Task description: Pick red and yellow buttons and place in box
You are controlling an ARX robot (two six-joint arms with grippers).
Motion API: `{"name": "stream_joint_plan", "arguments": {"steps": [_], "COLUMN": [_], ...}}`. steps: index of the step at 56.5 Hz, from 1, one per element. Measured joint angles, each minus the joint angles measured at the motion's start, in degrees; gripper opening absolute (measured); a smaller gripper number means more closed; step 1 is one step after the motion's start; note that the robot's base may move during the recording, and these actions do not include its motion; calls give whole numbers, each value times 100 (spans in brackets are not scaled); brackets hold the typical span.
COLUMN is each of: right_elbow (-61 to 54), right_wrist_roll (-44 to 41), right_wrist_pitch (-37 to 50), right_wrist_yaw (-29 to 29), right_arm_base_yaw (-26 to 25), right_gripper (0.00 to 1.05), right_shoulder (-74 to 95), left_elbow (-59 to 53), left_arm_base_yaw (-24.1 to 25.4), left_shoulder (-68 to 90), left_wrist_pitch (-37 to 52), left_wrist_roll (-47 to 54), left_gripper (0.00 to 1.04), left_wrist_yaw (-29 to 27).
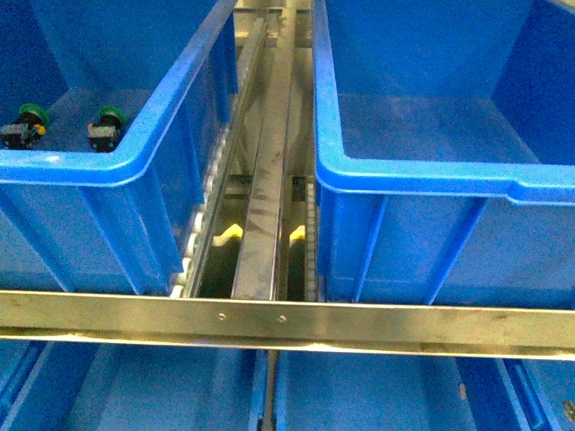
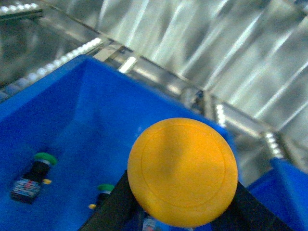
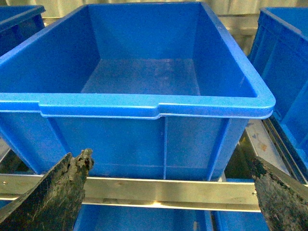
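— Where is the yellow button (image 2: 183, 163)?

— In the left gripper (image 2: 182, 187). Its dark fingers (image 2: 108, 209) are closed in on the button from both sides, just under the round cap, which faces the wrist camera. It hangs above the inside of the left box (image 2: 96, 106), over the floor where two green switches (image 2: 33, 173) lie.

— And seen from the front?

— The green switches lie side by side, close to the left box's near wall. The right box (image 1: 431, 180) stands apart from it across a metal roller track (image 1: 269, 180), and its floor is bare. A metal rail (image 1: 287, 323) runs along the front of both boxes.

— The right gripper (image 3: 168, 197)?

— Spread wide, with nothing between its worn black fingers (image 3: 57, 197). It is held back from the right box's near wall, higher than the rail.
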Motion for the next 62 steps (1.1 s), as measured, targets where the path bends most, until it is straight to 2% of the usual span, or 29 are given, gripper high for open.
{"name": "stream_joint_plan", "arguments": {"steps": [6,12,16,21,28,33,45,62], "right_elbow": [0,0,0,0,0,0,0,0], "right_wrist_roll": [0,0,0,0,0,0,0,0], "right_wrist_pitch": [0,0,0,0,0,0,0,0], "right_wrist_yaw": [0,0,-2,-2,-2,11,4,2], "right_arm_base_yaw": [0,0,0,0,0,0,0,0], "right_gripper": [99,99,99,99,99,99,99,99], "right_shoulder": [0,0,0,0,0,0,0,0], "left_elbow": [-1084,-1840,-2114,-2114,-1950,-1897,-1606,-1381], "left_arm_base_yaw": [192,39,-407,-1123,-2118,-2522,-3117,-3545], "left_shoulder": [-319,-275,-118,68,313,420,697,863], "left_wrist_pitch": [1307,2514,3252,3729,3967,3971,3976,3980], "left_wrist_roll": [-1379,-2667,-3383,-3716,-3926,-3967,-4030,-4072], "left_gripper": [26,26,26,26,26,26,26,26], "left_wrist_yaw": [466,619,811,1154,1508,1648,1578,1587]}}
